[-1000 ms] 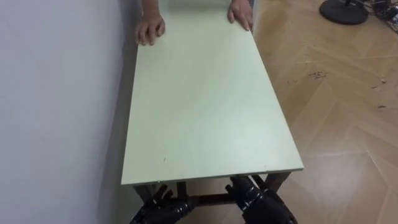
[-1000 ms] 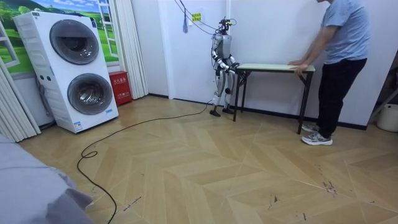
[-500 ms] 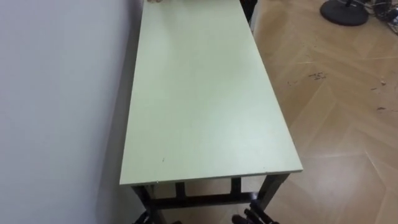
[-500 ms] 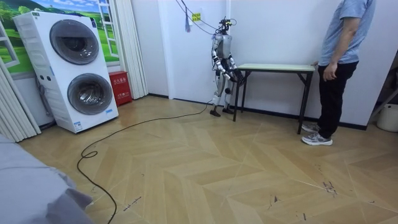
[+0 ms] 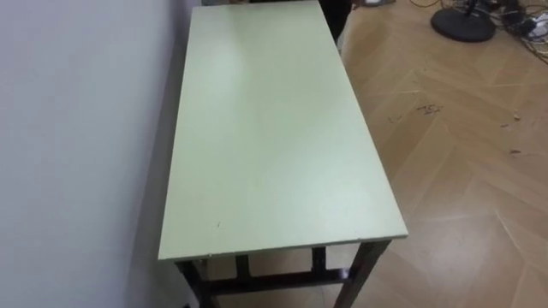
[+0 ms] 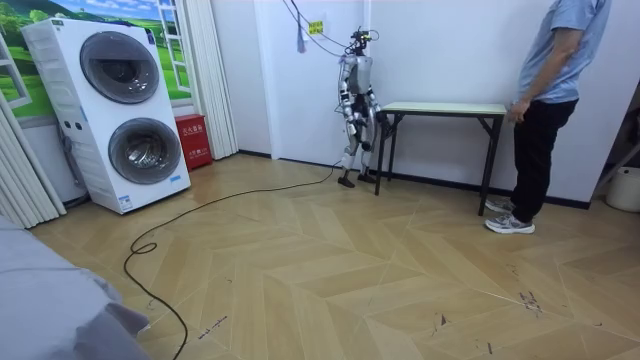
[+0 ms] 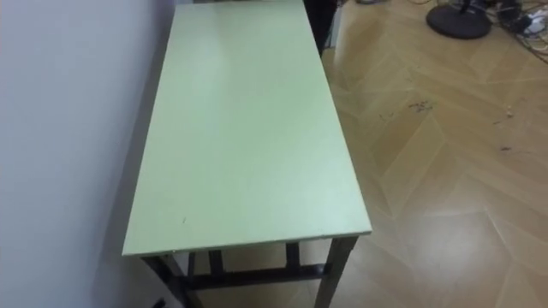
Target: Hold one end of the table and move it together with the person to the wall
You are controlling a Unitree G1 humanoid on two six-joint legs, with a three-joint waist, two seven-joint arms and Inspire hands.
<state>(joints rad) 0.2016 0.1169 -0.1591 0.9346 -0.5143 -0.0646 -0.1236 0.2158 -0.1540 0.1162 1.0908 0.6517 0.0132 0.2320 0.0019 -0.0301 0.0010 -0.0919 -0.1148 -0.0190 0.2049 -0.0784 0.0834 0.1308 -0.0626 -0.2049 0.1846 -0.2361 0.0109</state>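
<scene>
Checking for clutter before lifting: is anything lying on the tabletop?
No, the pale green tabletop is bare from end to end.

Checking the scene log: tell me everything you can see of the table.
The table is long and rectangular, with a smooth pale green top and dark legs, metal by the look. It stands level on the wood floor, one long side along the white wall. The robot stands at one end; a person at the other, hand near its edge.
</scene>
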